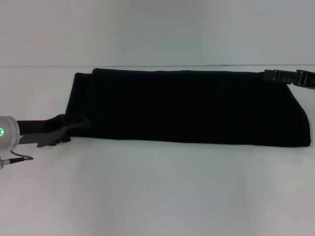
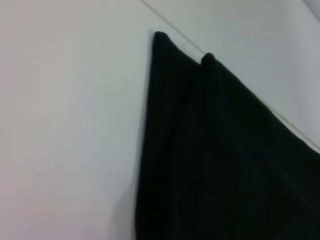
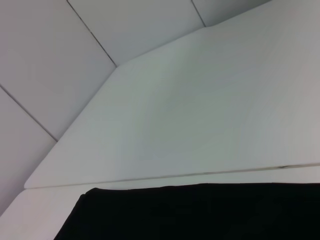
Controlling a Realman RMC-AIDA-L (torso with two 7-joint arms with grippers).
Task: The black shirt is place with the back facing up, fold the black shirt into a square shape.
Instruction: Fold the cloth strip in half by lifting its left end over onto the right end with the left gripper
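Black shirt (image 1: 192, 105) between both claws

White bench (image 1: 147, 196), one item on it.
I see the black shirt (image 1: 197, 105) lying folded into a long band across the frame's upper middle.

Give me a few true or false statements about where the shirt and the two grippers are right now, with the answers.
1. The black shirt lies as a long band across the white table. True.
2. White lettering shows on the shirt. False: only plain black cloth shows.
3. The left gripper is at the shirt's left end. True.
4. The right gripper hangs over the shirt's middle. False: it is at the far right corner.
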